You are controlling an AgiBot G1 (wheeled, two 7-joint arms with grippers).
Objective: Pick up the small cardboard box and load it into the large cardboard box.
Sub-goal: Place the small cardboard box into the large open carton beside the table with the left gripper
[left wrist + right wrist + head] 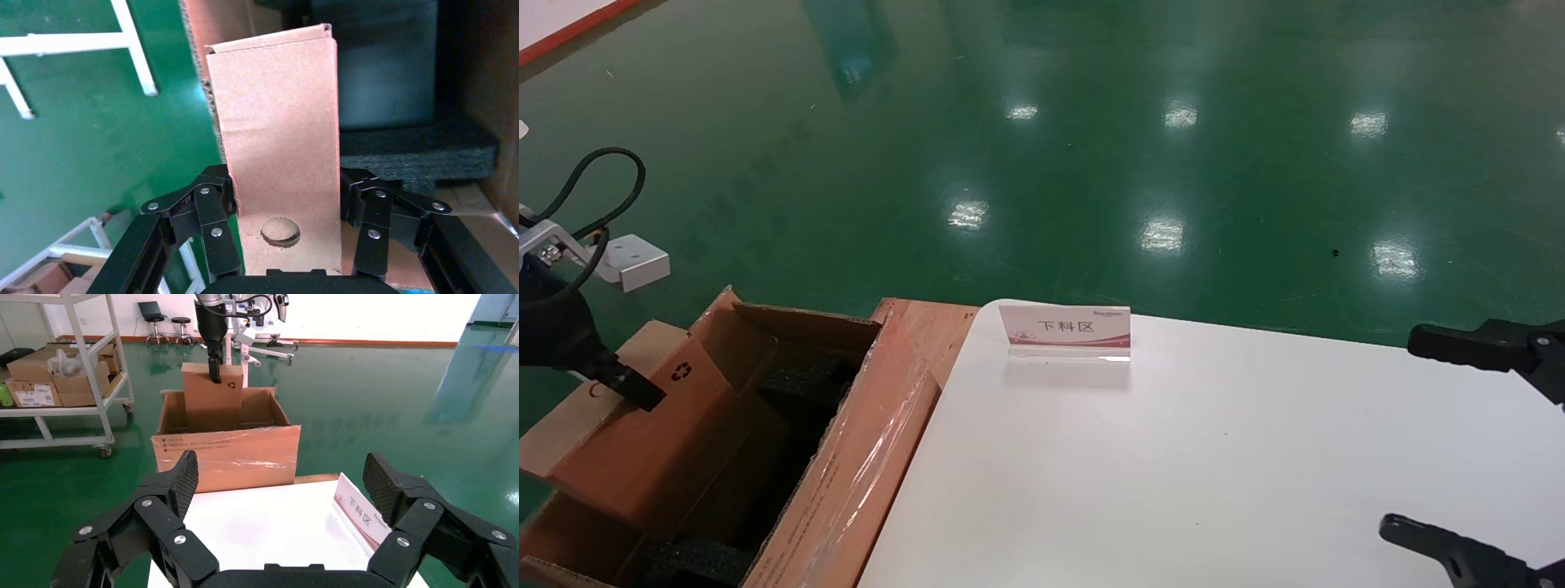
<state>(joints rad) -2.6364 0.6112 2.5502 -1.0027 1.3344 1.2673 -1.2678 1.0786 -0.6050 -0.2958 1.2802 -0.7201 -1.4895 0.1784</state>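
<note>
Brown small cardboard box [278, 141] stands upright, clamped by the left gripper [285, 205], partly inside the large cardboard box [846, 482]. The right gripper [281, 490] hangs spread wide over the white table [1214, 457].

A small white and red sign [1065, 332] stands on the white surface [1214, 474], and it reads "下料区" in dark characters; a tiny line of print at its upper corner is too small to read. The small cardboard box [674, 408] bears a black recycling symbol [681, 371] near its upper edge. The large cardboard box [229, 454] carries a few lines of small black print [183, 443] on its taped outer flap, too fine to make out.
</note>
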